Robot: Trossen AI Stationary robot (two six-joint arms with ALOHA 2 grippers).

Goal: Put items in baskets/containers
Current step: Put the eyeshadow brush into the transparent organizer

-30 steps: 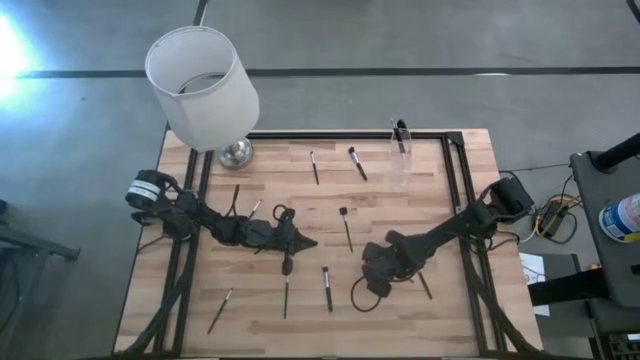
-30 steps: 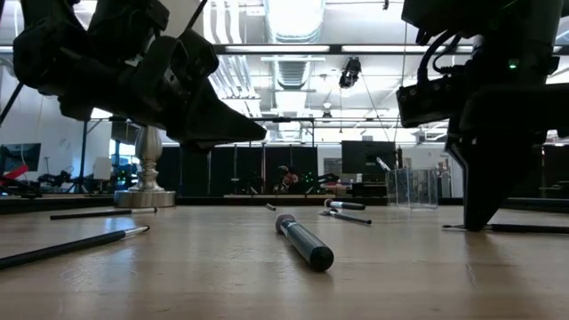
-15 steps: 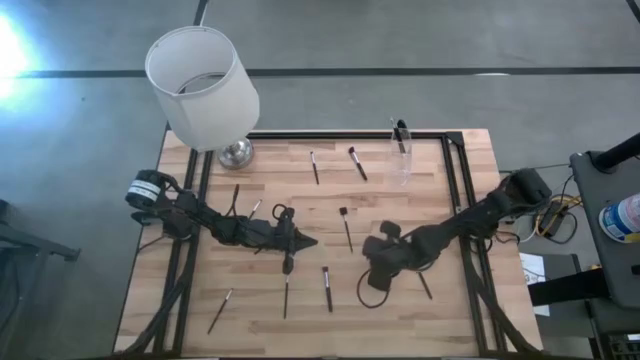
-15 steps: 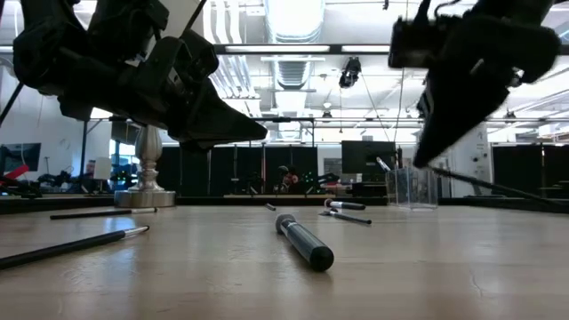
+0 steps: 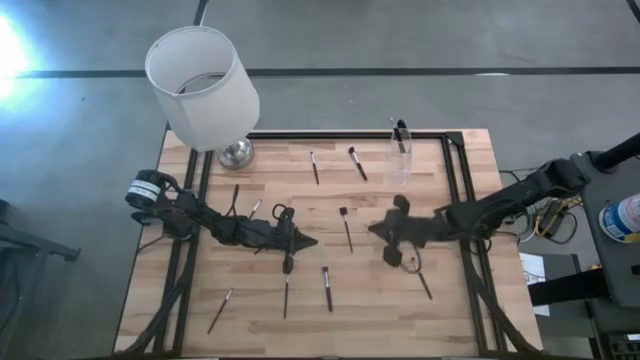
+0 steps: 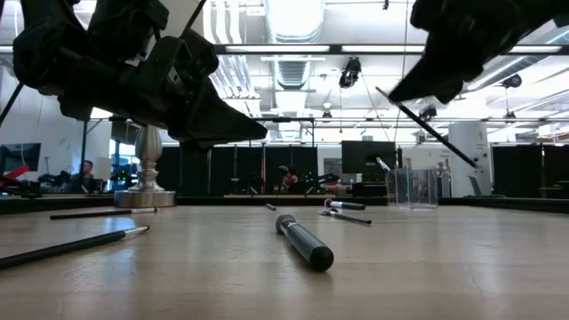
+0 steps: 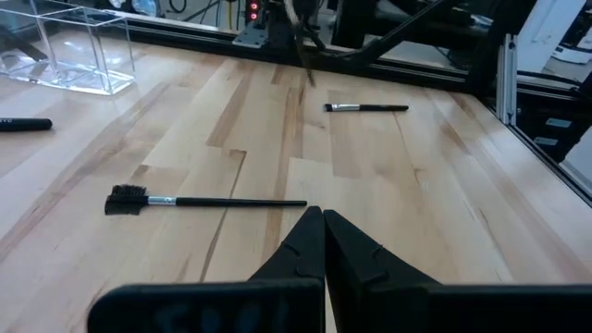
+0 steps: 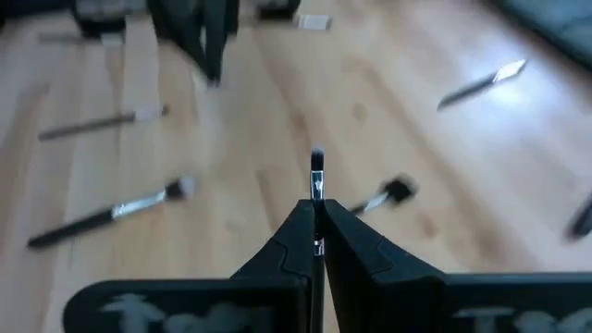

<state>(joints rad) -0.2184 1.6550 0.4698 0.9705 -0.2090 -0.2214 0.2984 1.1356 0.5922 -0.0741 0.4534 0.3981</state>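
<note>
My right gripper (image 5: 374, 229) (image 6: 396, 96) is shut on a thin dark brush (image 6: 427, 127) high above the middle of the table. My left gripper (image 5: 300, 241) (image 7: 324, 215) hovers shut and empty over the table's left half. Several other small brushes lie flat on the wood, among them a spoolie (image 5: 345, 228) (image 7: 199, 201), one in front of the low camera (image 6: 304, 242), and one near the right rail (image 5: 425, 285). The clear cup (image 5: 400, 158) (image 6: 412, 188) stands upright at the far right. A dark brush (image 5: 401, 132) sticks up out of it. My right gripper pinches the brush between its two fingers (image 8: 301, 231) near the bristle end (image 8: 317, 165), which pokes out just past the fingertips. The fingers come from the table's right, slanting down. The brush is lifted clear and tilted, its handle (image 6: 458, 151) trailing down toward the right.
A big white lampshade (image 5: 200, 85) on a round metal base (image 5: 236, 152) (image 6: 147, 194) stands at the far left corner. Black rails (image 5: 455, 200) frame the wooden top. Bare wood lies between the cup and my right gripper.
My right gripper has risen from the table and moved toward the far edge, turning from pointing down to pointing toward the left. The brush it holds lay flat on the wood and now hangs tilted in the air, well clear of the table.
</note>
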